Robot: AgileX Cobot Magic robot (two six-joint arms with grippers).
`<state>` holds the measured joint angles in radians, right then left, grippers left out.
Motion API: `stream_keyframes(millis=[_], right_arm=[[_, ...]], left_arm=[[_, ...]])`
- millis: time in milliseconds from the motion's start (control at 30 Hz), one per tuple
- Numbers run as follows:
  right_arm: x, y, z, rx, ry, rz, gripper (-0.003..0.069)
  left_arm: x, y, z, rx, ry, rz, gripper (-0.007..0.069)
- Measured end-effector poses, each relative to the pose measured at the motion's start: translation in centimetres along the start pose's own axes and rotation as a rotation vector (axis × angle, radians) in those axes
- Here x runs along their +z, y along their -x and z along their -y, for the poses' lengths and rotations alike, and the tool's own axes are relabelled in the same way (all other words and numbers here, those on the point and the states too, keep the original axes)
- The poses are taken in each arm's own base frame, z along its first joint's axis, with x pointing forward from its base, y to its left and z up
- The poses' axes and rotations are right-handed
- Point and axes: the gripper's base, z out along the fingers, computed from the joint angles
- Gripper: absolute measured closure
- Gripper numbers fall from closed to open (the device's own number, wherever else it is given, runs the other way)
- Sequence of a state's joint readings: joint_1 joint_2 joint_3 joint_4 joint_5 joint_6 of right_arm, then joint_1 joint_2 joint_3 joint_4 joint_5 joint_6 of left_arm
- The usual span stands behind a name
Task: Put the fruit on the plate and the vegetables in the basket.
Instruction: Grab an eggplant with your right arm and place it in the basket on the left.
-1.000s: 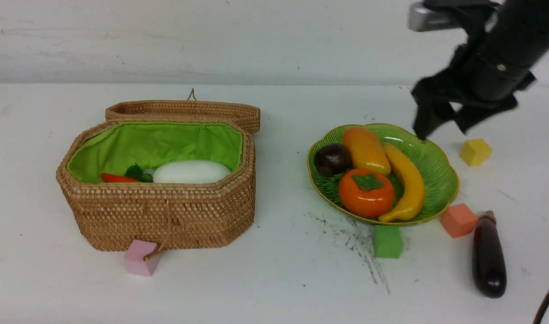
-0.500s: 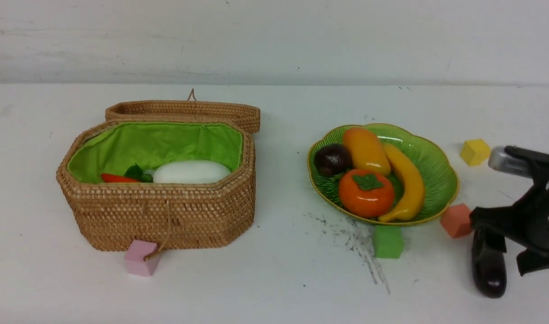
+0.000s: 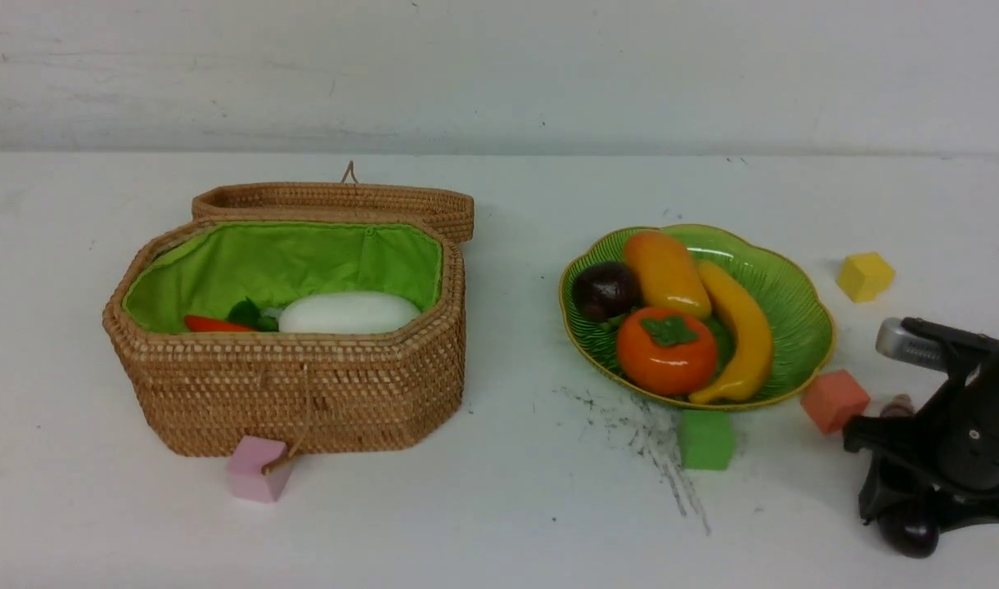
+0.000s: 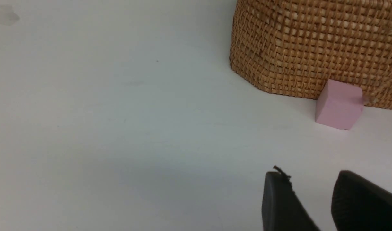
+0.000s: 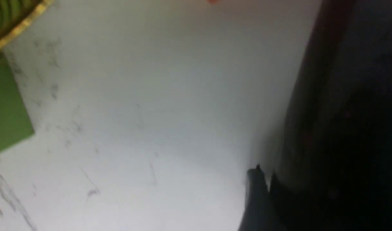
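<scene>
Holding four fruit [image 3: 686,315]: plate [image 3: 794,298] (basket [image 3: 303,393]: radish [image 3: 348,312], pepper [image 3: 213,325])

Front camera looks forward over the whole table [image 3: 499,523]. Left wrist camera sits low, close, facing the basket [image 4: 314,45] at two o'clock; the front view shares it. Right wrist camera hangs very close over the tabletop.

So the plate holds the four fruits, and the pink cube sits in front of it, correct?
Not quite. The plate does hold the four fruits, but the cube in front of it is the green cube; the pink cube sits against the basket, as the front view shows.
</scene>
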<state>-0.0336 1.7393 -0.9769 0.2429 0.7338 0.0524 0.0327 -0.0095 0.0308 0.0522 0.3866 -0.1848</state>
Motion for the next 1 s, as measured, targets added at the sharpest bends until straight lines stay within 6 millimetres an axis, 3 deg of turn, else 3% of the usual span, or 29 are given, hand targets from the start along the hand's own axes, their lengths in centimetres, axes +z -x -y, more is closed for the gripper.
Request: stream_keyframes(millis=[133,200,233,367,467,600,633,667,733,800,833,867,900,1000], right_arm=[[-3.2,-0.1,0.8,0.027,0.014,0.086,0.0242],[-6.9,-0.1,1.1,0.048,0.038,0.230,0.0242],[-7.8,0.0,1.1,0.051,0.045,0.270,0.0242],[-12.2,0.2,-0.7,-0.032,0.117,0.459,0.0242],[-16.2,0.0,-6.3,-0.323,0.268,0.600,0.0242],[-18.1,-1.1,-14.6,-0.694,0.461,0.631,0.0242],[-18.2,-0.9,-14.8,-0.700,0.464,0.637,0.0242],[-18.2,-1.3,-18.5,-0.836,0.531,0.615,0.0242],[-17.8,-1.0,-21.8,-0.937,0.575,0.596,0.0242],[-16.0,-0.1,-26.2,-1.048,0.616,0.563,0.0242],[-16.0,0.1,-27.9,-1.091,0.637,0.572,0.0242],[-15.8,0.2,-28.3,-1.101,0.640,0.572,0.0242],[-14.4,0.9,-31.4,-1.170,0.668,0.566,0.0242],[-11.8,1.3,-34.9,-1.270,0.685,0.561,0.0242]], left_arm=[[0.0,0.0,0.0,0.000,0.000,0.000,0.0386],[0.0,0.0,0.0,-0.001,0.000,0.000,0.0386],[0.0,0.0,0.0,-0.001,0.000,0.000,0.0386],[0.0,0.0,0.0,-0.001,0.000,0.000,0.0386],[0.0,0.0,0.0,-0.001,0.000,0.000,0.0386],[0.0,0.0,0.0,-0.001,0.000,0.000,0.0386],[0.0,0.0,0.0,-0.001,0.000,0.000,0.0386],[0.0,0.0,0.0,-0.001,0.000,0.000,0.0386],[0.0,0.0,0.0,-0.001,0.000,0.000,0.0386],[0.0,0.0,0.0,-0.001,0.000,0.000,0.0386],[0.0,0.0,0.0,-0.001,0.000,0.000,0.0386],[0.0,0.0,0.0,-0.001,0.000,0.000,0.0386],[0.0,0.0,0.0,-0.001,0.000,0.000,0.0386],[0.0,0.0,0.0,-0.001,0.000,0.000,0.0386]])
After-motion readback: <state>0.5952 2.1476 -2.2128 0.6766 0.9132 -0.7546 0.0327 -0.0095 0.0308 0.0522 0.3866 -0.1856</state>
